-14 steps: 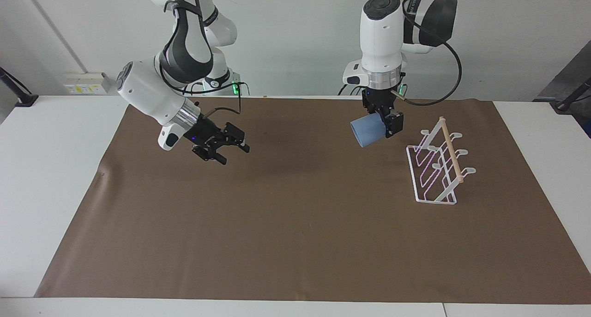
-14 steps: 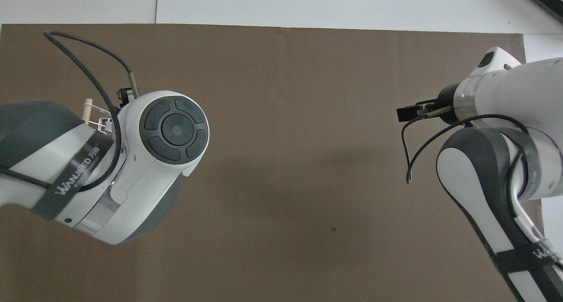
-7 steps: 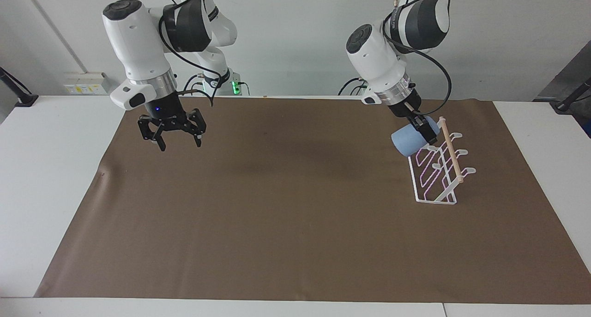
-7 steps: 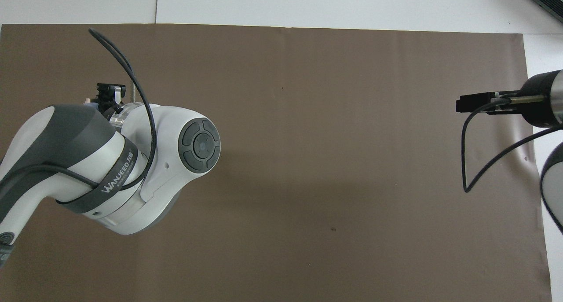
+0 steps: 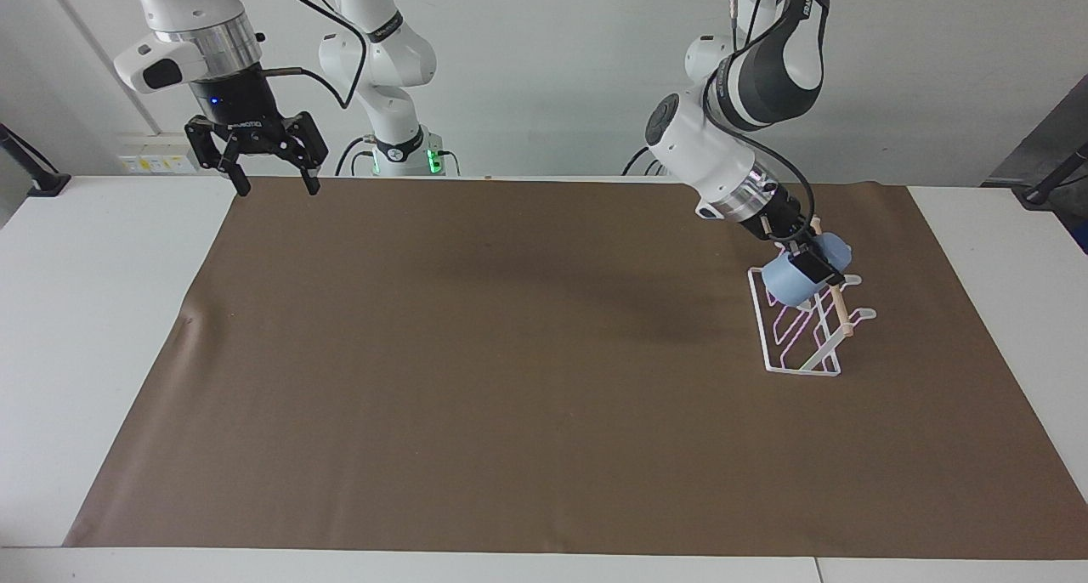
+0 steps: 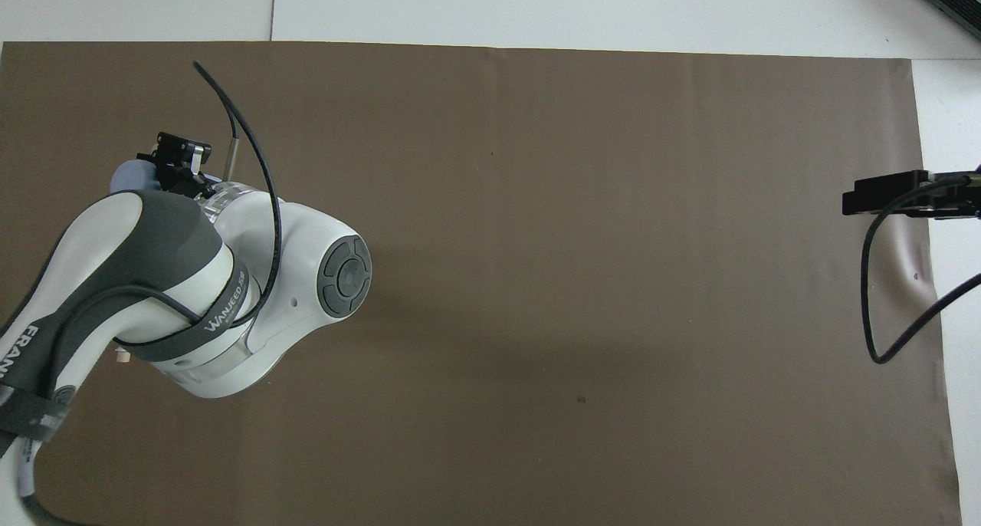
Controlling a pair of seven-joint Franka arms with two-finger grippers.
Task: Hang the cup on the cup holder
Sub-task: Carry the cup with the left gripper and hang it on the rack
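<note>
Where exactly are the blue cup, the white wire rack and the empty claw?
cup (image 5: 786, 281): facing view, on its blue side wall.
rack (image 5: 799, 368): facing view, on its base wire.
right gripper (image 5: 274, 183): facing view, midway between its spread fingertips.

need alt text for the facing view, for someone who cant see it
The left gripper holds a light blue cup tilted against the wooden bar of a white wire cup holder, which stands on a brown mat toward the left arm's end of the table. The right gripper waits open, raised over the right arm's end of the mat.

Lt blue cup (image 5: 796, 279), white wire cup holder (image 5: 801, 335) w/ pale wood bar, pinkish tint maybe, brown mat (image 5: 527, 379), black hands
</note>
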